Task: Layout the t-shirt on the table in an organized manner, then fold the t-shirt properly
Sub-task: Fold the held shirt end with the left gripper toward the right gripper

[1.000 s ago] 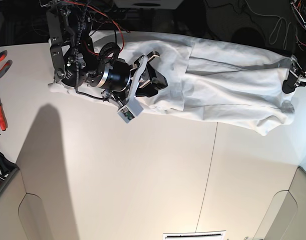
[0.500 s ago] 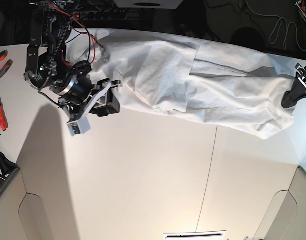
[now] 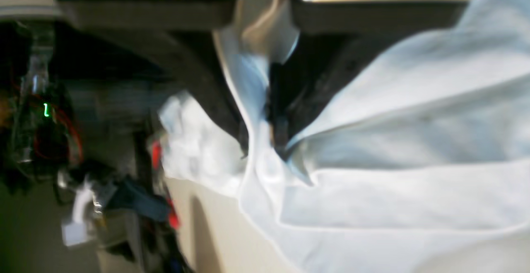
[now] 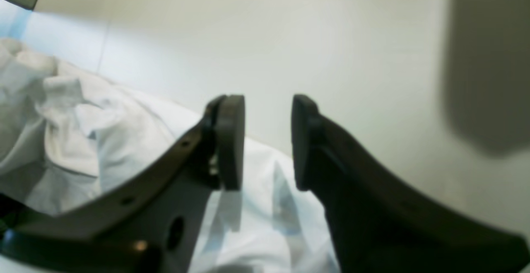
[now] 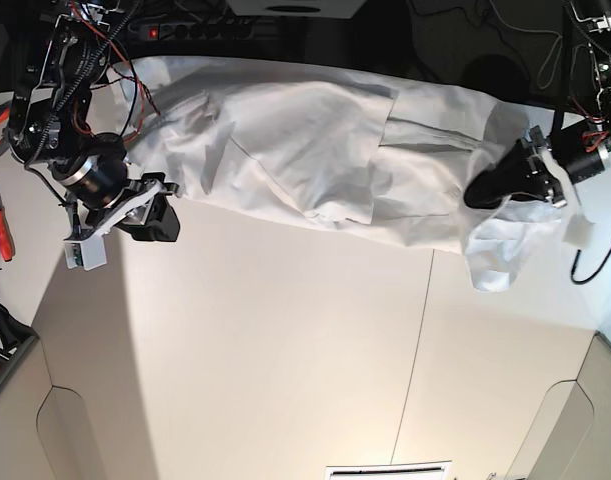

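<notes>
The white t-shirt (image 5: 315, 150) lies stretched and wrinkled along the far edge of the surface (image 5: 285, 350), its right end bunched into a small drooping clump. The left hand (image 5: 490, 187) is clamped on that end of the t-shirt, cloth pinched between its 2 dark fingers (image 3: 232, 111). The right hand (image 5: 160, 215) hangs just off the shirt's other end, its 2 pads (image 4: 230, 140) standing apart with nothing between them.
</notes>
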